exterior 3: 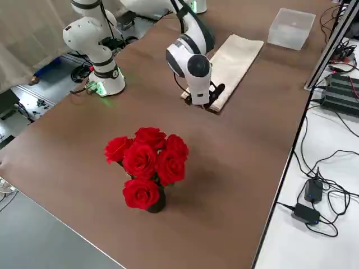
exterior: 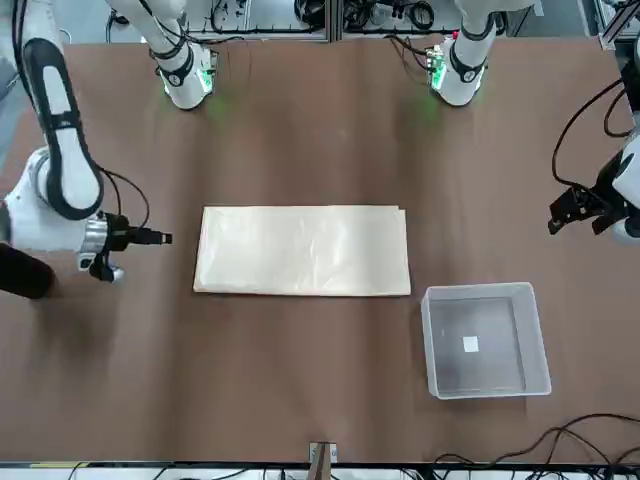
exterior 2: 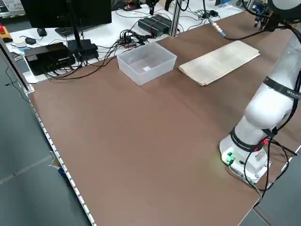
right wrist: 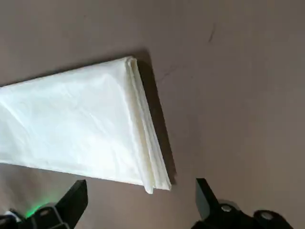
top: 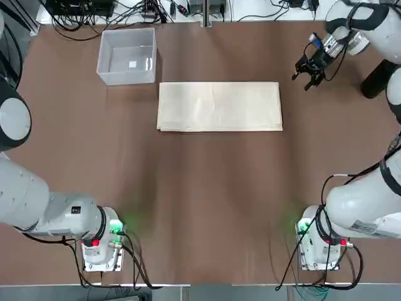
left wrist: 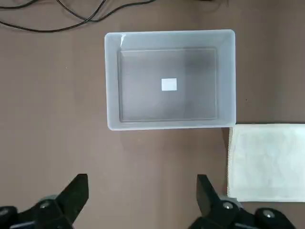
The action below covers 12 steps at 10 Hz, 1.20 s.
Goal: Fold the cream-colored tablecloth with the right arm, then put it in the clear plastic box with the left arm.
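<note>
A: Any writing to read?

B: Only a small white label (left wrist: 168,84) on the floor of the clear plastic box (top: 127,74), and it looks blank in the left wrist view; no brand can be read on either arm.

A: Where is the cream-colored tablecloth (top: 219,106)?

B: Flat on the brown table (top: 200,194), a layered rectangle near the middle of the top view. The box sits at about ten o'clock from it, just off its corner and not touching (the top view shows a thin strip of table between them).

A: And the right gripper (top: 308,74)?

B: In the top view it hangs at about two o'clock from the cloth, just past its short edge. Its fingers (right wrist: 206,196) are spread wide and pinch nothing; the right wrist view shows the stacked edges of the fold, which the overhead picture flattens out.

A: The left gripper (exterior: 582,212)?

B: The top view does not show it. The front view shows it at two o'clock from the box, well apart from it, fingers spread and empty.

A: Anything only one camera catches?

B: A bunch of red roses (exterior 3: 147,166) in a dark vase, seen only from the right side; the left side view alone shows a monitor (exterior 2: 66,11) beyond the table's edge.
</note>
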Each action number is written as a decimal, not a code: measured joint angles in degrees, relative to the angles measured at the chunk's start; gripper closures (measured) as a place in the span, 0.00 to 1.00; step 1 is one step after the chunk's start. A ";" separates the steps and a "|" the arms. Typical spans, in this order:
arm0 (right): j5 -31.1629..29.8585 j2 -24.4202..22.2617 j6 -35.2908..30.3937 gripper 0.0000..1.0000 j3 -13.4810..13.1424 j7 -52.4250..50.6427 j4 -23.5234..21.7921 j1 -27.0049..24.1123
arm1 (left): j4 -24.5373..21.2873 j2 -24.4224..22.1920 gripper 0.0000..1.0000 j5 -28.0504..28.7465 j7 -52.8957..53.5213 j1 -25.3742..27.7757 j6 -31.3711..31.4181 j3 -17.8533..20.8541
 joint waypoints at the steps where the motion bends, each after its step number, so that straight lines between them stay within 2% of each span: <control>1: 0.01 -0.04 2.47 0.00 0.89 0.03 -1.51 0.56 | 0.00 0.00 0.00 0.00 0.00 0.00 0.00 0.00; 6: 0.01 -0.16 5.13 0.02 1.21 0.03 -2.37 2.29 | 0.00 0.02 0.00 0.00 0.04 0.00 0.00 0.00; 12: 0.02 5.67 13.94 0.02 1.32 -0.01 -3.56 4.18 | 0.02 0.03 0.00 0.00 0.04 0.00 0.00 0.00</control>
